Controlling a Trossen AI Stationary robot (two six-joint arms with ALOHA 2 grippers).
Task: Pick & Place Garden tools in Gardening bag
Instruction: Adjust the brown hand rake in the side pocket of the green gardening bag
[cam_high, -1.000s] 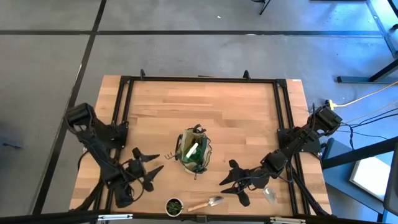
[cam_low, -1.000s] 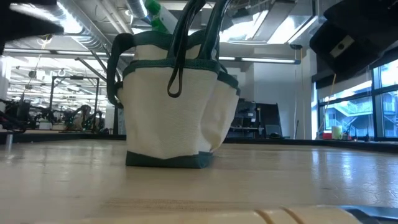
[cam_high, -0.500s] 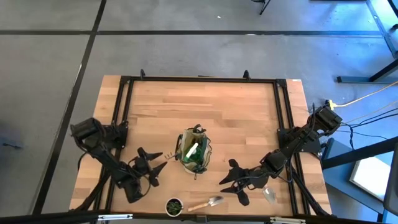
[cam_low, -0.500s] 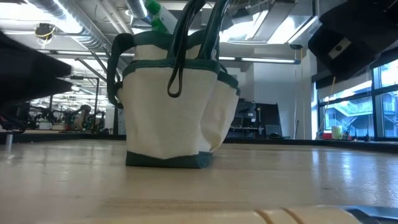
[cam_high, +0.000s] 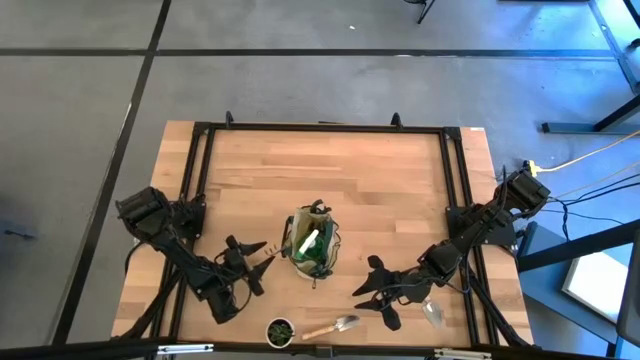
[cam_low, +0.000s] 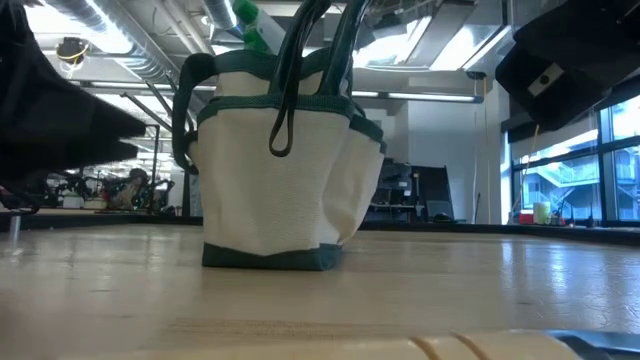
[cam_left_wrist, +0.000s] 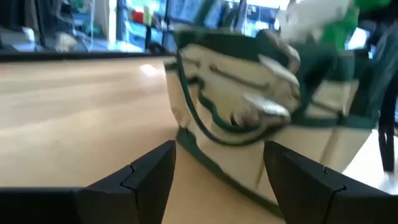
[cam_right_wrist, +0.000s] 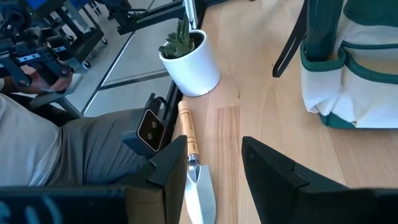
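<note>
- Gardening bag (cam_high: 313, 245): stands upright near the middle of the wooden table (cam_high: 330, 170); pale fabric with green trim and dark green looped handles. All places below are given relative to it.
- Spray bottle (cam_high: 306, 241): inside the bag's mouth, its green and white top rising above the rim in the low view.
- Fork (cam_high: 272, 251): just beside the bag on the left arm's side, touching or nearly touching its outer wall; in the left wrist view its metal tines lie against a side pocket.
- Left gripper (cam_high: 252, 263): just beside the bag on that same side, close to the fork, fingers spread wide with nothing between them.
- Right gripper (cam_high: 372, 283): near the bag on the opposite side, toward the table's near edge; fingers apart, holding nothing.
- Trowel (cam_high: 334, 326): flat on the table, well apart from the bag, at the near edge; wooden handle, metal blade. The right wrist view shows it between that gripper's fingers in the line of sight, lower down on the table.
- Second trowel (cam_high: 433, 313): beyond the right gripper, farther from the bag, near the table's edge.
- Pot (cam_high: 280, 331): holds a green plant, at the near edge, beside the first trowel's handle end.
- Person (cam_right_wrist: 56, 146): seated beyond the near edge.
</note>
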